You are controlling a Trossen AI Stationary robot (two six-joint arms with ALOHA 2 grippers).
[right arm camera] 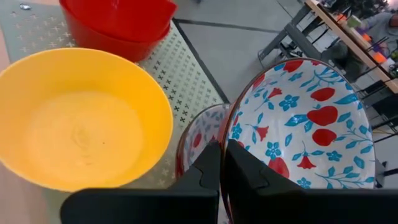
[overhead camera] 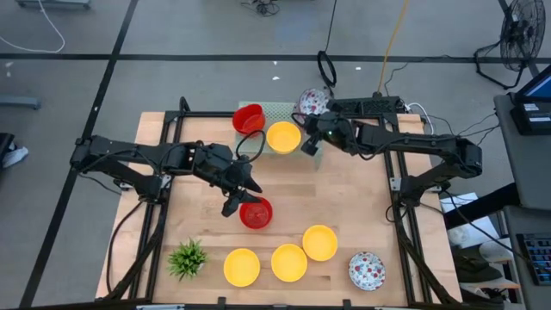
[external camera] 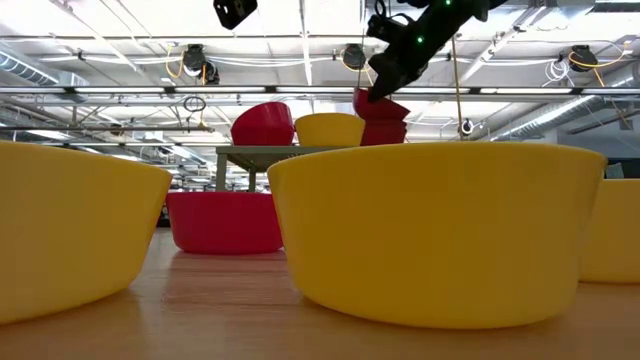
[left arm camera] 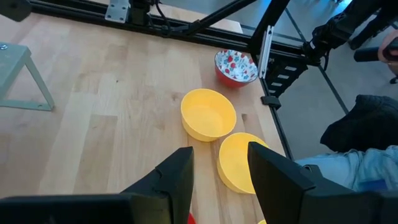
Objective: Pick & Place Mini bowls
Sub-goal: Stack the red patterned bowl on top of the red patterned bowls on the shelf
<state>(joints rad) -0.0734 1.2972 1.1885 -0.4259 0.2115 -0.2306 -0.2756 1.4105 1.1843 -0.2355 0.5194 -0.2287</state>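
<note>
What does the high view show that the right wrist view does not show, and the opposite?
Only the high view shows the left end effector, open above a red bowl on the table, three yellow bowls in the front row, a floral bowl near them, and the green plant.

Only the right wrist view shows that the right end effector is shut on the rim of a floral bowl, with a second floral bowl underneath.

Both show the yellow bowl and red bowl on the green stand.
</note>
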